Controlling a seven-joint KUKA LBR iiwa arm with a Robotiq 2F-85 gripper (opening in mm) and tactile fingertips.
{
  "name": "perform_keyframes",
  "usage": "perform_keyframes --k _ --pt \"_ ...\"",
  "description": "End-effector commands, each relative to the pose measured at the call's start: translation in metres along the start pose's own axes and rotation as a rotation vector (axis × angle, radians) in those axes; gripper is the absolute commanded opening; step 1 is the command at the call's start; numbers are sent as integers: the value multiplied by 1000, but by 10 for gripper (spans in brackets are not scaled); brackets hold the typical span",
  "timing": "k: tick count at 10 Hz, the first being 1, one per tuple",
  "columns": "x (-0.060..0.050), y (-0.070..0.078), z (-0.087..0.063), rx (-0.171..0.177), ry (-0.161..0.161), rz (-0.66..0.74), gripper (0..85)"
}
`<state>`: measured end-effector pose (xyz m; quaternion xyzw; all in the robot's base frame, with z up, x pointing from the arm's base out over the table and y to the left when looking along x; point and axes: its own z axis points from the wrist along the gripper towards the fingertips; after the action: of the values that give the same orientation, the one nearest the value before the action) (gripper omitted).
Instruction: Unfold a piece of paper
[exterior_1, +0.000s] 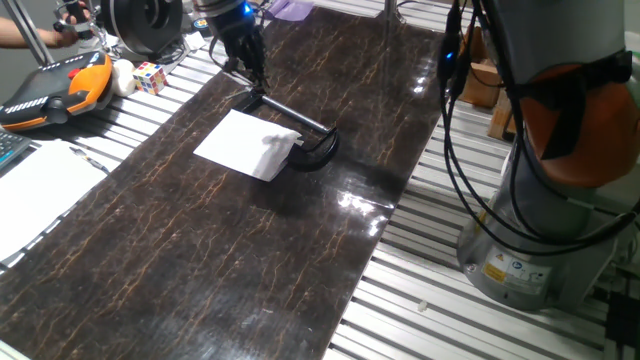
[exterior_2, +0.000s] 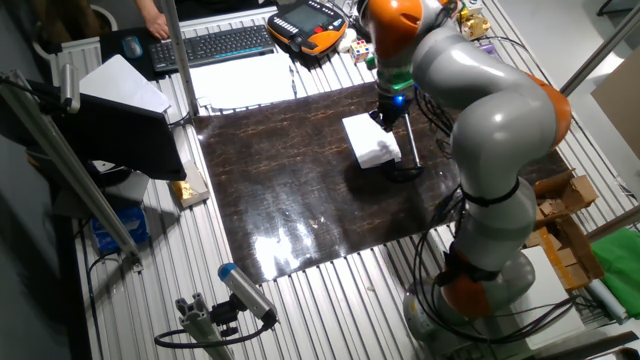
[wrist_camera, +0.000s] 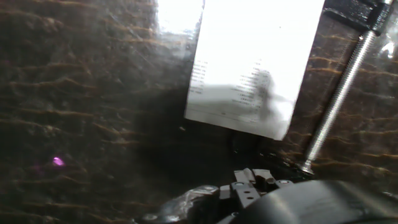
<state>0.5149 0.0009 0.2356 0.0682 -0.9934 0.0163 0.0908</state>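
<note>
The piece of paper (exterior_1: 248, 143) lies folded on the dark marble-patterned board (exterior_1: 200, 260), its right edge lifted a little against the black clamp (exterior_1: 312, 148). The clamp's long bar (exterior_1: 290, 113) runs along the paper's far side. My gripper (exterior_1: 257, 82) hovers well above the far end of that bar, beyond the paper's far corner. Its fingers look closed together and hold nothing. In the other fixed view the gripper (exterior_2: 388, 120) is over the paper's (exterior_2: 368, 143) far right corner. The hand view shows the paper (wrist_camera: 255, 62) ahead and the clamp bar (wrist_camera: 341, 99) to its right.
An orange teach pendant (exterior_1: 60, 85), a Rubik's cube (exterior_1: 150, 77) and a larger white sheet with a pen (exterior_1: 40, 185) lie left of the board. A keyboard (exterior_2: 215, 45) is behind it. The arm's base (exterior_1: 540, 230) and cables stand on the right.
</note>
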Motion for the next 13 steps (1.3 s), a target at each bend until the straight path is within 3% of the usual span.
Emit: perform_keyframes --k 1,2,4,6,7,9,11,12,13 --pt "0 0 0 -138 -7 0 10" --pt "0 0 0 -134 12 1 10" --pt "0 0 0 -117 -50 -12 10" --pt "0 0 0 -93 13 -80 10" --pt "0 0 0 -72 32 -88 10" --pt "0 0 0 20 8 -67 10" --pt "0 0 0 -4 10 -44 10" --pt "0 0 0 -45 1 -12 10" --pt "0 0 0 -50 -18 55 10"
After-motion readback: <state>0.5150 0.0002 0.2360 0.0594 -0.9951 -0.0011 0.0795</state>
